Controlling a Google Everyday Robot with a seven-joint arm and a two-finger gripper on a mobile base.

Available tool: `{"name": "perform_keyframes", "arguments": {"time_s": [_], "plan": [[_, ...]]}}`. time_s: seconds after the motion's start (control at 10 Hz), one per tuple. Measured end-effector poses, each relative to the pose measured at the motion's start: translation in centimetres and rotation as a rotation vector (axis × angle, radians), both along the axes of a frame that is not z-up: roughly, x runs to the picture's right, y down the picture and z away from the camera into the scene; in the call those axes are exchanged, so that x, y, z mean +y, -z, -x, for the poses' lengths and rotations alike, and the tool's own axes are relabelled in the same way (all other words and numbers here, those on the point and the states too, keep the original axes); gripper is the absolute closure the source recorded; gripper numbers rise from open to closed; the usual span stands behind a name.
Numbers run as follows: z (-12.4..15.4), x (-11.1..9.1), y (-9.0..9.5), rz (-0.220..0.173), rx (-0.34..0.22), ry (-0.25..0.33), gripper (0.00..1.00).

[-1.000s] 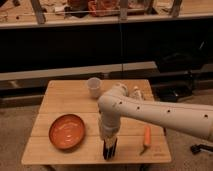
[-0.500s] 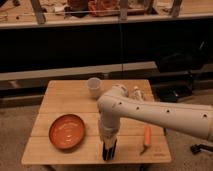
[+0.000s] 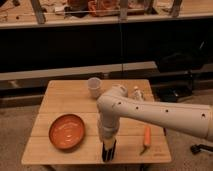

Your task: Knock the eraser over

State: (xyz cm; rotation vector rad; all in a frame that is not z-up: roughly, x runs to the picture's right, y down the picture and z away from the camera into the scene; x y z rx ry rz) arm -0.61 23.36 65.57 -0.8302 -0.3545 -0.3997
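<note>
**Inspector:** Pale wood first: your table (image 3: 60,102) is a slatted light-timber top, the largest item in view. Across it from the right reaches your white arm (image 3: 165,116), its wrist section turned straight down near the front edge.

**Operator:** And the rest, by size?

**Inspector:** An orange plate (image 3: 67,131) sits front-left, well clear of the arm. A white cup (image 3: 94,87) stands upright near the back edge. A carrot (image 3: 146,136) lies to the right of the wrist, near the front-right corner. A small pale object (image 3: 136,93) sits behind the arm at the back right; you cannot tell from here what it is.

**Operator:** Where is the gripper?

**Inspector:** Your gripper (image 3: 108,156) hangs directly below the wrist, at the front edge of the table, between plate and carrot. Its fingers are brought fully together.

**Operator:** The eraser?

**Inspector:** You have a dark, upright shape (image 3: 108,150) right at the gripper's tip, with thin pale vertical lines on it. It may be the eraser or the gripper's own fingers; the two cannot be told apart, nor can you tell whether anything is touching.
</note>
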Motion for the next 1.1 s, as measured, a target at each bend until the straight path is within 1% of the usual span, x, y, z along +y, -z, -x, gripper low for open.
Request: {"name": "perform_keyframes", "arguments": {"time_s": [0.9,1.0,1.1], "plan": [[0.18,0.61,0.05,0.026,0.011,-0.013,1.00],[0.21,0.59,-0.01,0.029,0.012,-0.016,0.99],[0.29,0.80,0.05,0.034,0.014,-0.014,0.93]]}}
